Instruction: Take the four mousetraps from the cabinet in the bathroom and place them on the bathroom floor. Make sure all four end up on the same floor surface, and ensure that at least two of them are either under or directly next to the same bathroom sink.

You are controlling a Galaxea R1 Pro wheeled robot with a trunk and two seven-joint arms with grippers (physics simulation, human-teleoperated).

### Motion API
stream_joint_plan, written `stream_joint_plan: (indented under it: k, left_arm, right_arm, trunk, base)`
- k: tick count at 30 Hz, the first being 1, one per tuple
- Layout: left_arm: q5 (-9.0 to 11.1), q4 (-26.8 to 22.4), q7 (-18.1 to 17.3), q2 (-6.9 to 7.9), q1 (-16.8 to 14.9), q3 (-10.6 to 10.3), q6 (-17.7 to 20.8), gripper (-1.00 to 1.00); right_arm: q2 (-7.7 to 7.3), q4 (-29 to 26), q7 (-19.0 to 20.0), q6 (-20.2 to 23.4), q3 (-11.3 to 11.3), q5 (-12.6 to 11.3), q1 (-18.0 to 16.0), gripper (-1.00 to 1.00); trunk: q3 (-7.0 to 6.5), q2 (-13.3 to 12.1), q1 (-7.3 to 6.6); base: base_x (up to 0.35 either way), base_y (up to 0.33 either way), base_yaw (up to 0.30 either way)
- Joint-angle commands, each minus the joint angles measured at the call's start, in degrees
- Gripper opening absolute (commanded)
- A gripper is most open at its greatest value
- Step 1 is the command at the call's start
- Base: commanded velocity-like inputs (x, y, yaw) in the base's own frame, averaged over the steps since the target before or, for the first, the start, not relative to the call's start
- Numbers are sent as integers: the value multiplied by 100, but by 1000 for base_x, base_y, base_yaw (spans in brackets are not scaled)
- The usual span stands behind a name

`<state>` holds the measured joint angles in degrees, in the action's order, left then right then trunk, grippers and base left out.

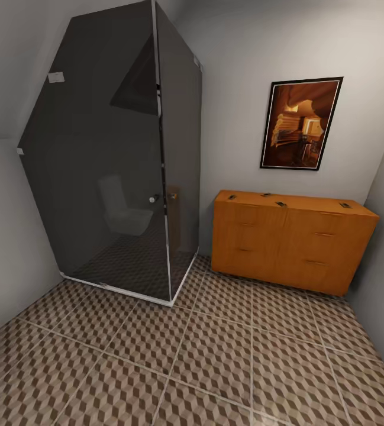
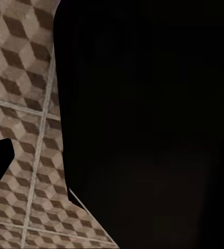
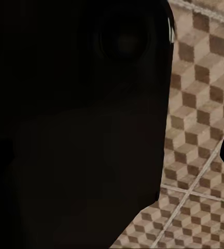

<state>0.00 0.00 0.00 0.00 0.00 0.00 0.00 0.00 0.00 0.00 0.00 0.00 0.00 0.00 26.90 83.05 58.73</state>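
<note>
— Orange-brown wood, over there at the right of the frame. That is the cabinet (image 1: 292, 239), against the back wall, under the picture (image 1: 301, 123).

— And the mousetraps?

— See the four little dark things on its flat top? One sits near the left end (image 1: 232, 197), one a bit further along at the back (image 1: 267, 194), one near the middle (image 1: 281, 204) and one near the right end (image 1: 345, 205). They are tiny from here, so I am guessing they are the traps.

— Is the robot holding anything?

— I cannot tell. Both wrist views are mostly black shapes with some bathroom floor (image 1: 215, 367) behind them. I can't see any fingers, so I don't know if the hands are open or closed.

— So what should it do?

— I think it is on its way. It should roll across the tiles toward the cabinet and stop close to the front, facing the middle, so both arms can reach the top.

— What should it watch out for?

— The dark glass shower (image 1: 120, 160) at the left. It stands just beside the cabinet's left end. The robot should stay to the right of that glass corner and go slowly.
</note>
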Motion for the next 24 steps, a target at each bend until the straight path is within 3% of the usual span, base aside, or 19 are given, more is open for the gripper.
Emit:
stream_joint_plan:
  k: [1,24]
  left_arm:
    - [0,-9,17,33,-34,33,-33,100]
    - [0,-9,17,42,-35,41,-35,100]
  right_arm:
    - [-33,-18,-6,-26,-19,-26,-9,100]
    - [-42,-18,-7,-26,-15,-26,-9,100]
  trunk:
    - [3,3,0]
    - [3,3,0]
  base:
    - [0,0,0]
    - [0,0,0]
